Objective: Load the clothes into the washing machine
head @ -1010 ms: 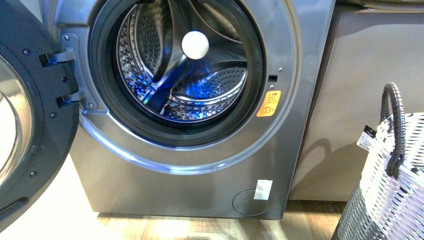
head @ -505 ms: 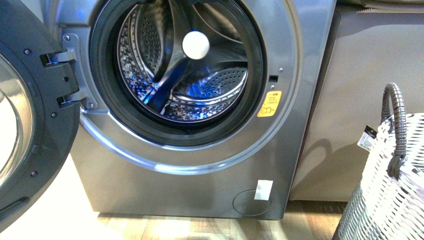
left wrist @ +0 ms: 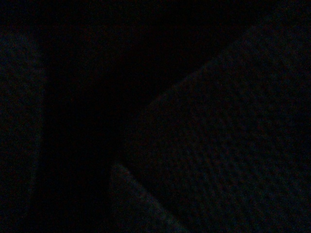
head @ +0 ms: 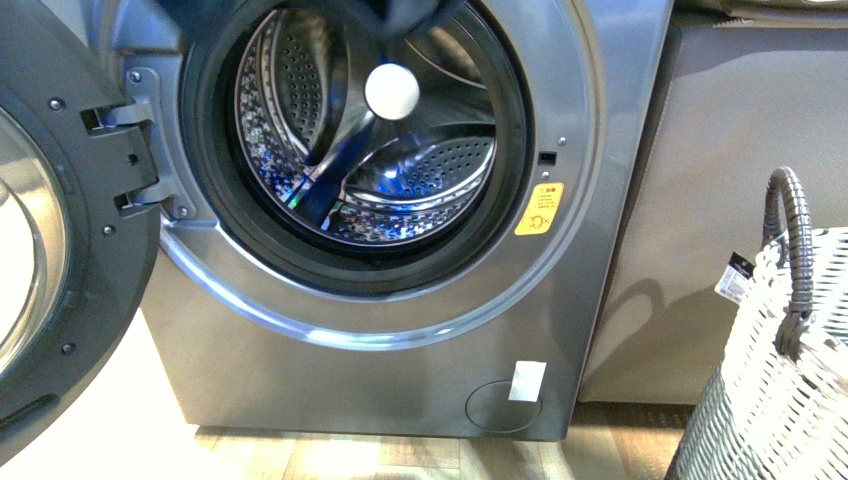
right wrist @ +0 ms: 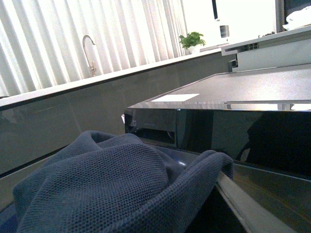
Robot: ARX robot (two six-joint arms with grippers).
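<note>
The silver-grey washing machine (head: 400, 370) fills the front view, its door (head: 70, 250) swung open to the left and its steel drum (head: 420, 170) lit blue and empty. The clothes (head: 400, 15), dark fabric, hang into the top of the porthole at the frame's upper edge. In the right wrist view the navy knit clothes (right wrist: 107, 184) bulge over the lower part and hide my right gripper's fingers, which are shut on them, level with the machine's top (right wrist: 233, 92). The left wrist view is dark. Neither arm shows in the front view.
A white woven basket (head: 790, 390) with a grey handle (head: 795, 250) stands on the floor at the right. A grey-brown cabinet side (head: 720, 200) adjoins the machine. A yellow-orange sticker (head: 539, 208) sits right of the porthole.
Dark fabric has come down into view across the top of the porthole, where a second ago only the rim showed. The machine, its door and the basket have not moved.
</note>
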